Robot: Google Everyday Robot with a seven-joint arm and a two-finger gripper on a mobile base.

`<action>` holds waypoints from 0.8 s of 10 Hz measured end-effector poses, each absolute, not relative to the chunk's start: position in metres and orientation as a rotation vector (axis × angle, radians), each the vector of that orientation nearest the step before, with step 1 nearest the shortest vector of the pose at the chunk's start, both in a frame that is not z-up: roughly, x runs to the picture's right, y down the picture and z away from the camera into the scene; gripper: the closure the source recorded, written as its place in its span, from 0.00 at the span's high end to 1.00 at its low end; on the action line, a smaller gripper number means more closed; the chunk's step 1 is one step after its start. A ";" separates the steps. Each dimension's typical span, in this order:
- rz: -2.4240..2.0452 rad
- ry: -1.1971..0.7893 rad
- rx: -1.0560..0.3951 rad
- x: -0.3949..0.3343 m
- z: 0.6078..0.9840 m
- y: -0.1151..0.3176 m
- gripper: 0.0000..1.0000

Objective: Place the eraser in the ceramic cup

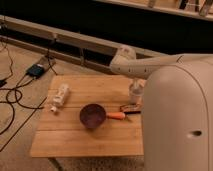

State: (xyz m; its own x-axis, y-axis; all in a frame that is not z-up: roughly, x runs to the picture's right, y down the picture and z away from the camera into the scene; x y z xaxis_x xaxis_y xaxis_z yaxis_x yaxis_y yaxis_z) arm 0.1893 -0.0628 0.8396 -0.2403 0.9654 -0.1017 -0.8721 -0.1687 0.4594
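Observation:
The ceramic cup (135,95) is a small white shape near the right edge of the wooden table (85,137). My gripper (135,85) hangs at a slant from the arm's elbow (125,54), directly over the cup and close to its rim. The eraser is not in the gripper; I cannot tell whether it is in the cup.
A dark purple bowl (92,115) sits mid-table with an orange item (116,116) beside it. Just in front of the cup lies a dark flat bar (131,108). A white tube (60,95) lies at the left. The robot's pale body (177,120) covers the right side. Cables and a small box (36,70) are on the floor.

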 end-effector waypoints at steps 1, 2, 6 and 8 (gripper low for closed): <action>1.745 0.505 0.249 0.189 0.841 -0.063 0.80; 1.742 0.508 0.250 0.188 0.842 -0.063 0.80; 1.727 0.518 0.254 0.188 0.843 -0.060 0.80; 1.722 0.513 0.254 0.184 0.839 -0.058 0.80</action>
